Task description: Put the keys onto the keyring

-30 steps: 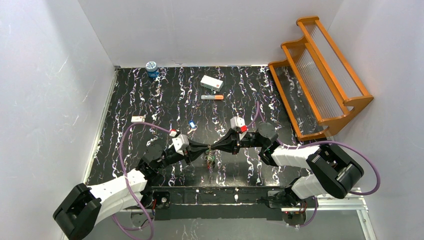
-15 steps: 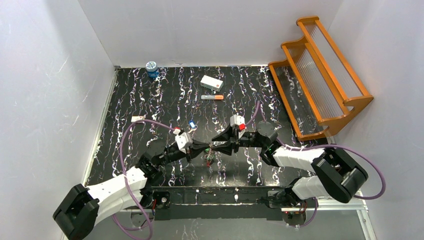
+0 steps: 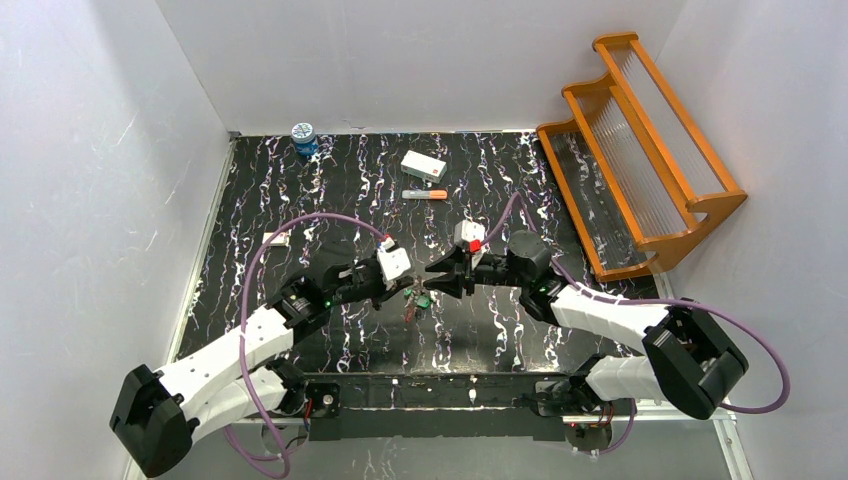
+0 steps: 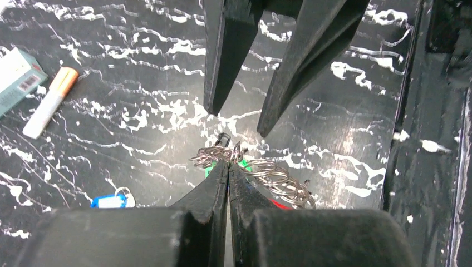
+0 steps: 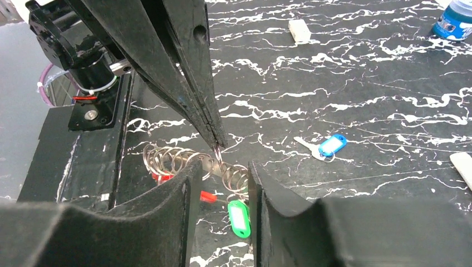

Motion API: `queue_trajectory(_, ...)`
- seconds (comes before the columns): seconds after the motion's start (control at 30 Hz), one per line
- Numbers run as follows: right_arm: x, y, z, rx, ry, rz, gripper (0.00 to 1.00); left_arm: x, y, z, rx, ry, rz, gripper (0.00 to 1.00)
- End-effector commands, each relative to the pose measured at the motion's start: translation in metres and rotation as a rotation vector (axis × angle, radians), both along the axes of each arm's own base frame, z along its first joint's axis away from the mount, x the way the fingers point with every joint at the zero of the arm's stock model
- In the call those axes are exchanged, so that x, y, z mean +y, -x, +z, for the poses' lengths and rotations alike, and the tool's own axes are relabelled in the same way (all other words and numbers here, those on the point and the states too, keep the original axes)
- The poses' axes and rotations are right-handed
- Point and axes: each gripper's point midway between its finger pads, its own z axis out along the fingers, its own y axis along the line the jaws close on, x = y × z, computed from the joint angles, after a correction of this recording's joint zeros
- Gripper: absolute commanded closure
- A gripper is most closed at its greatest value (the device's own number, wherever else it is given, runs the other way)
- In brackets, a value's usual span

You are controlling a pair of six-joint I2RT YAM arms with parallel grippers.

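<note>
Your left claw point(image 4: 228, 167) is pressed together, its tips nipping a silver strand of the keyring point(image 4: 274, 179). The ring bunches in coils right at those tips, above the tabletop point(image 5: 362, 83). Your right claw point(image 5: 224, 167) faces the left one from the opposite side with its fingers point(image 5: 186, 194) spread. In its wrist view the coils sit between and just past the two tips, and whether they touch is unclear. A green tag point(image 5: 238, 218) hangs on the ring just below both claws. The blue key point(image 5: 328, 146) lies flat on the tabletop, apart from the ring and off to one side of the claws.
</note>
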Motion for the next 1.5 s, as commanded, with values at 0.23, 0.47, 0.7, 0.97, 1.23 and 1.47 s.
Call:
queue_trajectory(0.23,0.011,0.001,0.007,-0.055,0.037,0.1,0.63,0.007,0.004,-0.01,0.027,-0.149,-0.015,1.0)
queue_trajectory(0.47,0.021,0.005,-0.008,-0.009,0.059,0.176,0.62,0.004,0.006,-0.012,0.031,-0.158,-0.027,1.0)
queue_trajectory(0.7,0.026,0.008,-0.021,0.027,0.083,0.21,0.64,0.002,0.007,-0.014,0.032,-0.155,-0.031,1.0)
queue_trajectory(0.97,0.03,0.007,-0.029,0.05,0.098,0.22,0.83,0.0,0.008,-0.013,0.031,-0.15,-0.034,1.0)
queue_trajectory(1.23,0.027,0.013,-0.028,0.034,0.07,0.228,0.99,0.006,0.007,-0.018,0.029,-0.132,0.016,0.9)
queue_trajectory(1.47,0.019,0.022,-0.021,-0.012,0.003,0.231,0.99,0.022,-0.001,-0.016,0.001,-0.012,0.171,0.57)
